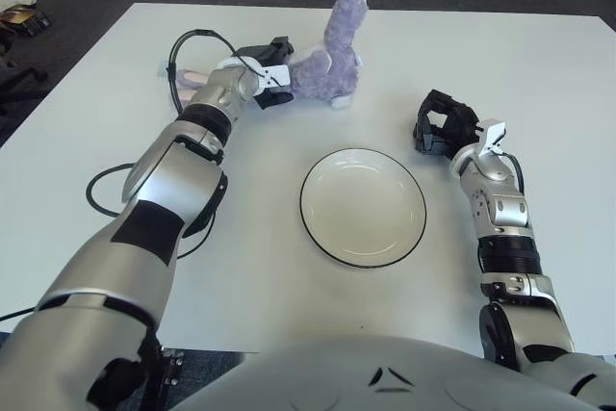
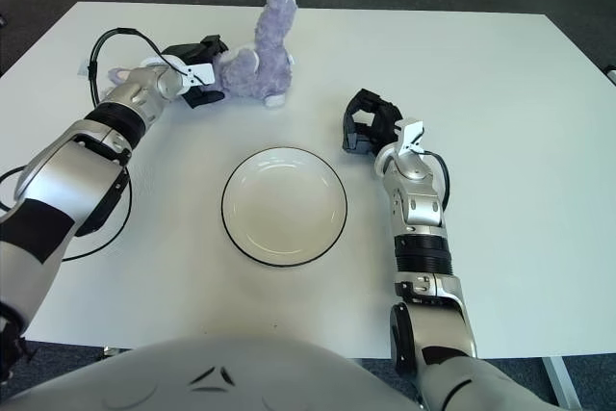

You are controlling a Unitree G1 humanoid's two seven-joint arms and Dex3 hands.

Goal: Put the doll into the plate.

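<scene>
A purple plush doll (image 1: 332, 63) is at the far middle of the white table (image 1: 539, 64), its head pointing left. My left hand (image 1: 270, 76) reaches across to the doll's left side, with its dark fingers half open at the doll's body. The white plate (image 1: 310, 201) with a dark rim lies empty at the table's centre, nearer to me than the doll and apart from it. My right hand (image 1: 439, 126) shows just right of the plate, its fingers curled and holding nothing.
A black cable (image 1: 183, 43) loops over my left wrist, and another loop (image 1: 96, 192) lies beside the left forearm. A small pink-lilac item (image 1: 189, 75) peeks out behind that wrist. Dark floor surrounds the table.
</scene>
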